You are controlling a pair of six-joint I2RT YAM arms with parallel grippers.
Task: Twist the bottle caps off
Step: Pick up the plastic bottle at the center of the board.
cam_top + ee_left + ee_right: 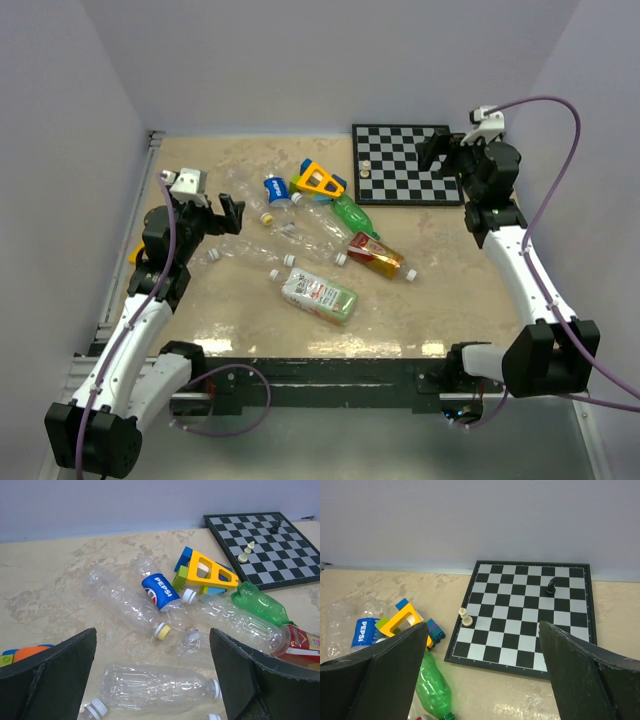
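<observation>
Both claws gape wide and empty, left claw (152, 631) facing bottle caps (189, 596) on lying bottles (150, 685) at 12 o'clock, right claw (483, 625) far off, so I fear bottles spinning if twisted one-handed.

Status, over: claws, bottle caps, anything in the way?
Left claw open, empty, beside the bottles. Right claw open, empty, near the chessboard. Bottle caps on their bottles, none gripped. Toy blocks lie amid the pile.
</observation>
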